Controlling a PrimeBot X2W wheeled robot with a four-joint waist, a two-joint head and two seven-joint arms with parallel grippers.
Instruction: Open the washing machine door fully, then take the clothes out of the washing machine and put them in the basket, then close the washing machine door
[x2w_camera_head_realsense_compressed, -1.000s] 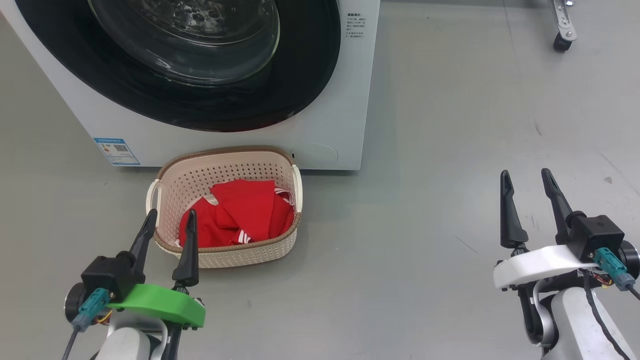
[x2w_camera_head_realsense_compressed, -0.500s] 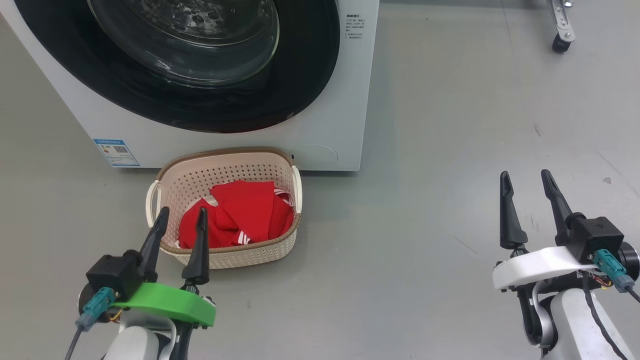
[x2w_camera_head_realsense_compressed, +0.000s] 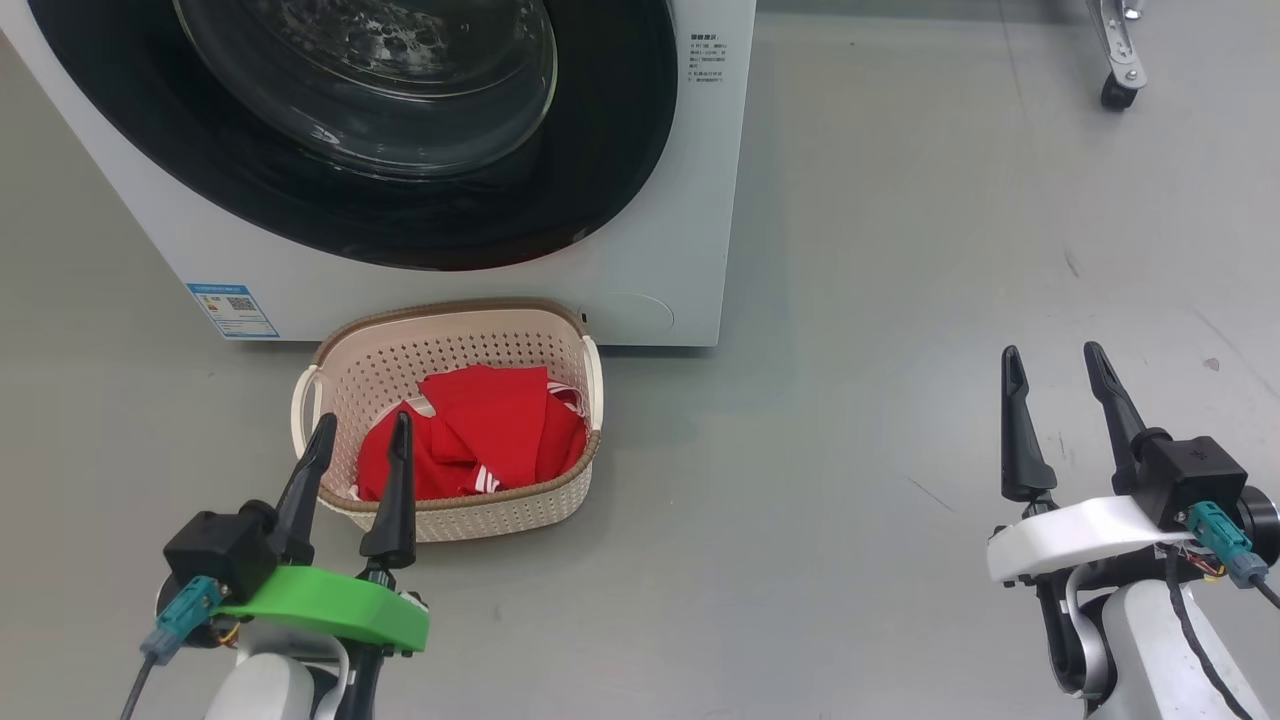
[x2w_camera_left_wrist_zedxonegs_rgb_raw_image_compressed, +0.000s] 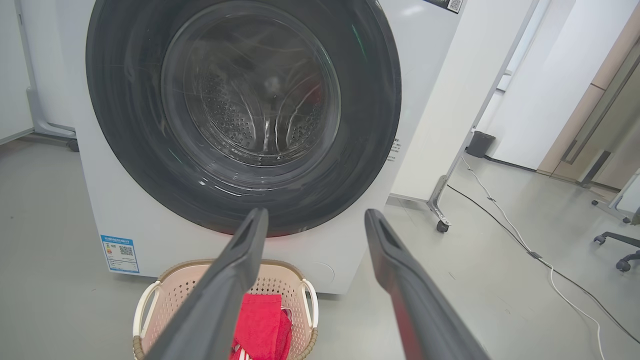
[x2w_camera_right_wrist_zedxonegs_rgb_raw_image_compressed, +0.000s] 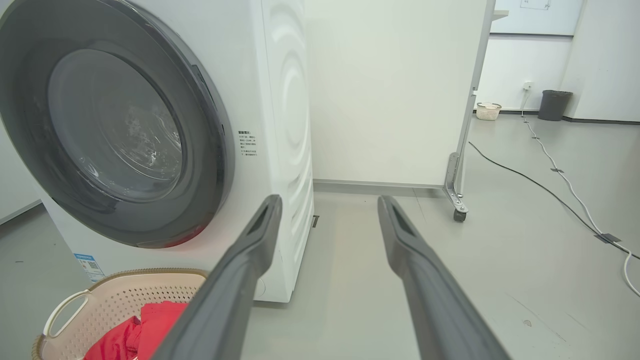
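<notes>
Left gripper (x2w_camera_head_realsense_compressed: 364, 417) slid right a bit; it and the right gripper (x2w_camera_head_realsense_compressed: 1051, 348) have spread fingers. Clothes (x2w_camera_head_realsense_compressed: 490, 420) in basket (x2w_camera_head_realsense_compressed: 450, 335), door (x2w_camera_head_realsense_compressed: 600, 150) shut: looks done, just rest.

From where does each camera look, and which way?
Head: on the head, looking down at basket, clothes and washing machine door; left pincer and right pincer show.
Left wrist: on left arm, facing the door squarely; its fingers show.
Right wrist: on right arm, facing the door obliquely; its fingers show.
Shared: all see door and basket.

The clothes (x2w_camera_head_realsense_compressed: 480, 430) lie in the basket (x2w_camera_head_realsense_compressed: 480, 520), clear of the washing machine (x2w_camera_head_realsense_compressed: 690, 200) behind.
</notes>
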